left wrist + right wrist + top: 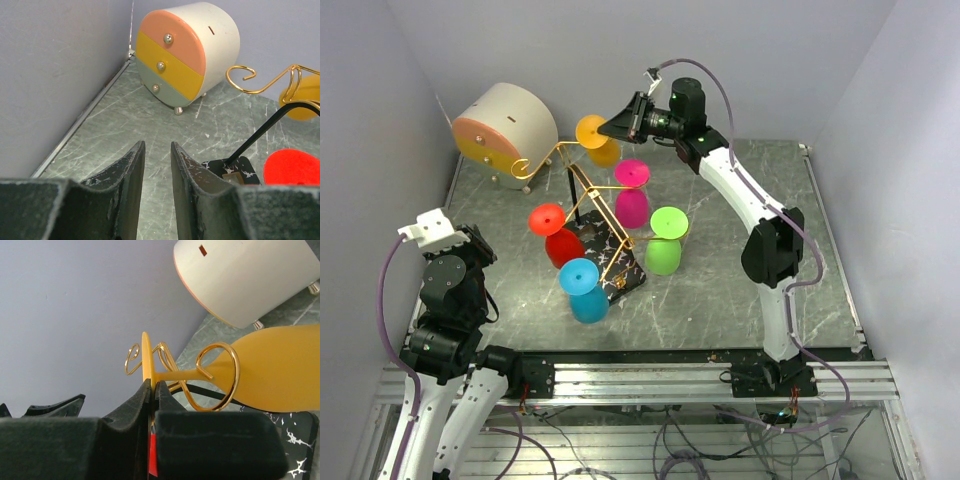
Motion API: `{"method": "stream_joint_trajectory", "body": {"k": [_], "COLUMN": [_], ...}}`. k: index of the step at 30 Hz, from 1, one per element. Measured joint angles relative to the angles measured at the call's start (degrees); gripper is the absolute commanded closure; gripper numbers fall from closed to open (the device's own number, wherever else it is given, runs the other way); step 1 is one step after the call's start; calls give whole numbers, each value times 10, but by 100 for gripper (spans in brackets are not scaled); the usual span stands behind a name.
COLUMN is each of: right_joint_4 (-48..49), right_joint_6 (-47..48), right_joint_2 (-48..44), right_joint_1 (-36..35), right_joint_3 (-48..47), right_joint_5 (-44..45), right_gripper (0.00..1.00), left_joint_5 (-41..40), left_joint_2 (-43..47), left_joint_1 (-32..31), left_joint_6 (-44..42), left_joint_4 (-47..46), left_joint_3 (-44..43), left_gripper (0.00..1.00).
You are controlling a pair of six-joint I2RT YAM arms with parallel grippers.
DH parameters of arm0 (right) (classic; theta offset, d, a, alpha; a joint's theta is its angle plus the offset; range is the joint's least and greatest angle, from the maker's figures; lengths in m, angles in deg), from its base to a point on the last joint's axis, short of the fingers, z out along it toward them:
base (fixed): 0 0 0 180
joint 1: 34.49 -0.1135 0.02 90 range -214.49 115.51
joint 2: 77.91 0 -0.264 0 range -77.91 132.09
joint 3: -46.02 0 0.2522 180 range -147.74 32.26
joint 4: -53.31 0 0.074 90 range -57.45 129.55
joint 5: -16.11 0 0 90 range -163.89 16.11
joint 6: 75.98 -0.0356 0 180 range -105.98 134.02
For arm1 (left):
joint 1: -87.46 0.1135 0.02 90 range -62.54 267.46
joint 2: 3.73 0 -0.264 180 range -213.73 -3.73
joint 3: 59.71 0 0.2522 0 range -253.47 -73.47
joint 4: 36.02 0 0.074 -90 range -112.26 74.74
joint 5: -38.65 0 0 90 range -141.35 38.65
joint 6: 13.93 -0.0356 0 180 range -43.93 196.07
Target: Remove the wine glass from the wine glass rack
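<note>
Right gripper point(152, 386), up at 12 o'clock of the wine glass rack point(620, 263), is pinched tight on the flat foot of the yellow wine glass point(280, 370), which hangs there upside down, so lifting it off is not done yet, while the left gripper point(157, 150) sits at 8 o'clock with fingers a little apart.

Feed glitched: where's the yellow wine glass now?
Top view, far centre: yellow wine glass hangs on the rack by the drawer drum, foot in the right pincer.
</note>
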Motion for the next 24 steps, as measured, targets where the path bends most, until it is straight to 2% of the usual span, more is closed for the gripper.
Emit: {"method": "stream_joint_trajectory", "body": {"k": [7,16,18,20,21,24], "right_joint_4": [15,85,100,104,103,94], "right_joint_6": [-12,-1,21,47,67,120], "right_joint_2": [47,56,51,44,39,15], "right_joint_1": [-4,-3,-3,-3,-3,-2], "right_joint_3": [-55,-52,-38,-25,-17,2], "right_joint_5": [-13,12,33,54,68,104], "right_gripper": [100,100,100,100,100,100], "left_joint_5": [0,2,5,10,17,45], "left_joint_2": [0,-2,-3,-4,-6,-19], "left_joint_1": [0,0,0,0,0,0], "left_joint_6": [0,0,0,0,5,11], "left_joint_4": [0,0,0,-2,-6,-18], "left_joint_3": [0,0,0,0,0,0], "left_gripper": [61,59,50,27,18,16]}}
